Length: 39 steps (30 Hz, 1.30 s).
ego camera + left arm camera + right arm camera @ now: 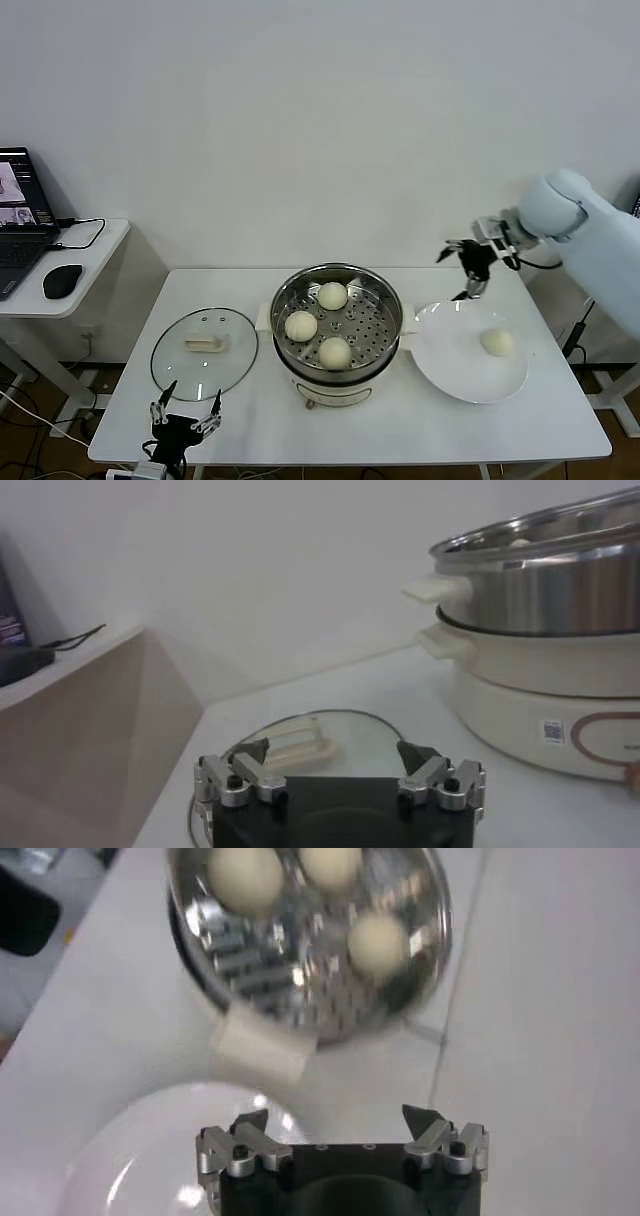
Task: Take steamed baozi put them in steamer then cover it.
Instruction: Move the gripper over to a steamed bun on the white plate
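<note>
Three steamed baozi [333,296] are sitting inside the steamer [338,362], which is standing at the middle of the white table [260,425]; they are lying apart from one another on the perforated metal floor of the basket. A fourth baozi [497,342] is resting alone on the white plate [455,375], just beside the steamer on the robot's right. The cover [204,347] is lying flat on the table just beside the steamer on the robot's left, its cream handle facing up; the steamer is standing uncovered.

The right gripper [469,270] is hovering above the far edge of the plate, between plate and steamer, with its fingers spread wide and gripping nothing; its wrist view is looking down on the three buns in the basket and on the plate's rim. The left gripper [185,411] is waiting low at the near edge of the table, just in front of the cover, fingers likewise spread wide and carrying nothing.

A laptop [22,225] and a mouse [61,281] are sitting on a side desk [95,260] at the robot's far left.
</note>
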### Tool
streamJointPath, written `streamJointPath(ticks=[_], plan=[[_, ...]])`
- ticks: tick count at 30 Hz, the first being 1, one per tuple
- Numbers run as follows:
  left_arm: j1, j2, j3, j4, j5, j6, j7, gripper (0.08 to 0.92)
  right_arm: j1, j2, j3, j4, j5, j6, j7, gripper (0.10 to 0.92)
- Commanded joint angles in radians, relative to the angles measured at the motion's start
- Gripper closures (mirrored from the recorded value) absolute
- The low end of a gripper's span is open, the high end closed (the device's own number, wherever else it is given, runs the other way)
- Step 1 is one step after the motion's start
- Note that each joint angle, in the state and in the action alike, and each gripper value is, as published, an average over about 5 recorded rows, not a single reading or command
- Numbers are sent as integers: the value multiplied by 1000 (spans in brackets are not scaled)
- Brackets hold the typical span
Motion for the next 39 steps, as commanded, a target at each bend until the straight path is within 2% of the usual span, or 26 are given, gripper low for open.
streamJointPath(ticks=[1,8,20,39], plan=[[12,-3,6,5,-1,-6,2,177,-173,4,119,-187,-193,19,15,203],[8,-1,-9,17,6,-3,2,177,-196,91,138,-302,-305,95,18,202],[5,-5,-18,27,20,-5,0,177,-216,147,142,-403,-367,163,3,203],[9,-5,-21,30,18,1,-7,177,-250,167,162,-450,-428,184,48,203]])
